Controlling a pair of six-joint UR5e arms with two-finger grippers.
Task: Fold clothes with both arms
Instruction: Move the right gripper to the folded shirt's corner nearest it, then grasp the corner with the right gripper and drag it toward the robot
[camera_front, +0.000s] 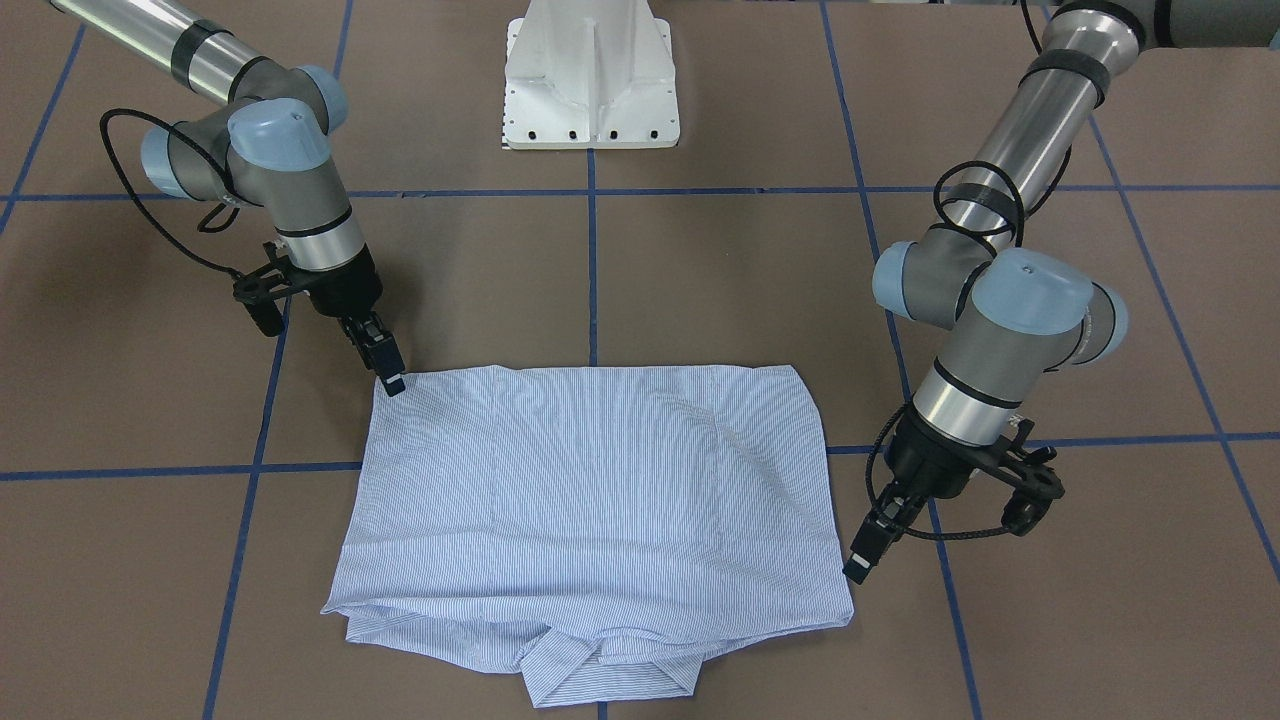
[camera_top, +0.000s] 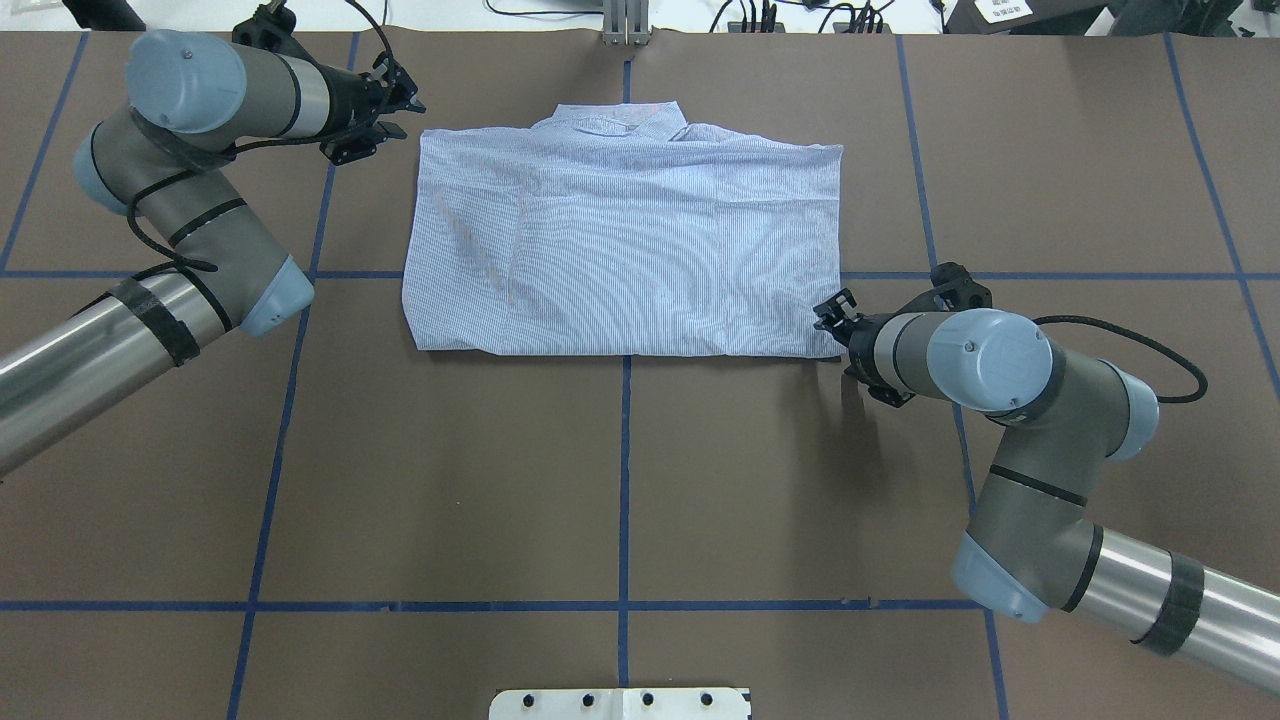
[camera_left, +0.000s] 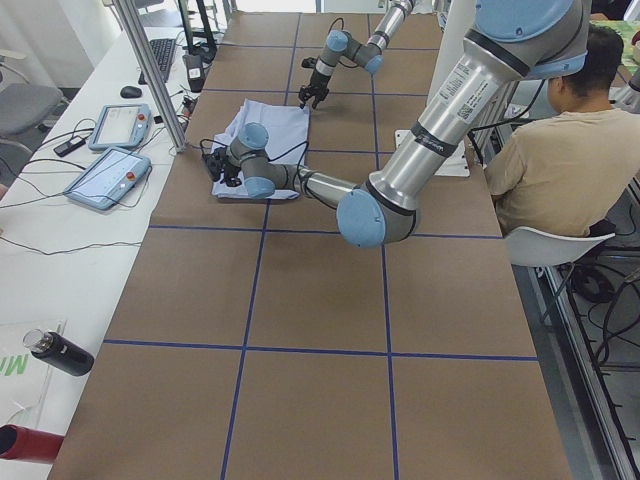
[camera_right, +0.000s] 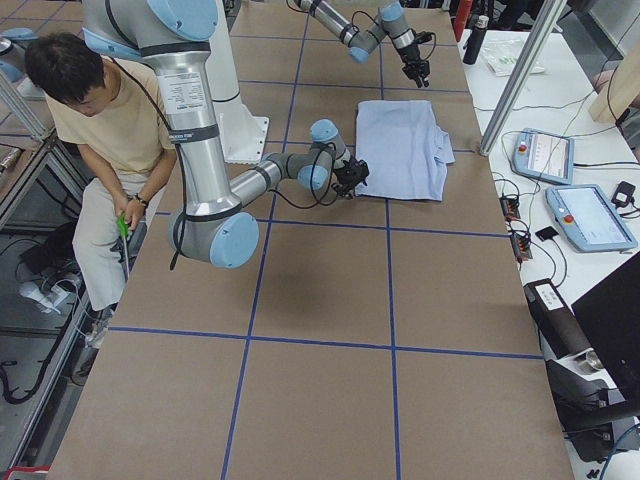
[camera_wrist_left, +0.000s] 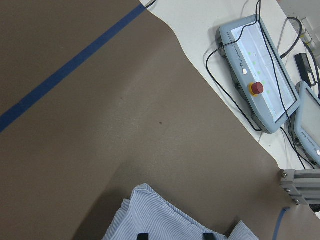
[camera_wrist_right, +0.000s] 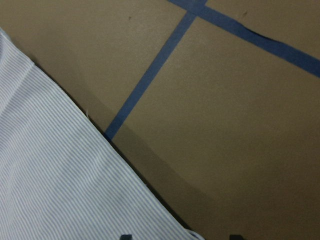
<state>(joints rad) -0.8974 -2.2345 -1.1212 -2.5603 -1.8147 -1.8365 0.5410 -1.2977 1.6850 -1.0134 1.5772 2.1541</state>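
The striped shirt (camera_front: 600, 480) lies folded into a flat rectangle on the brown table, with its collar (camera_front: 600, 670) at the edge far from the robot. It also shows in the overhead view (camera_top: 620, 250). My left gripper (camera_front: 860, 568) hovers at the shirt's far left corner (camera_top: 405, 105). In the left wrist view its fingertips (camera_wrist_left: 142, 235) stand apart over the cloth (camera_wrist_left: 165, 220). My right gripper (camera_front: 392, 380) is at the near right corner (camera_top: 825, 315). Its tips (camera_wrist_right: 126, 236) stand apart, with the cloth corner (camera_wrist_right: 60, 180) between them.
The white pedestal base (camera_front: 590, 90) stands at the robot side. Teach pendants (camera_wrist_left: 260, 80) and cables lie on the white bench past the table's far edge, beside an aluminium post (camera_right: 520, 70). A seated person (camera_left: 560, 150) is by the robot side. Blue tape lines cross the table.
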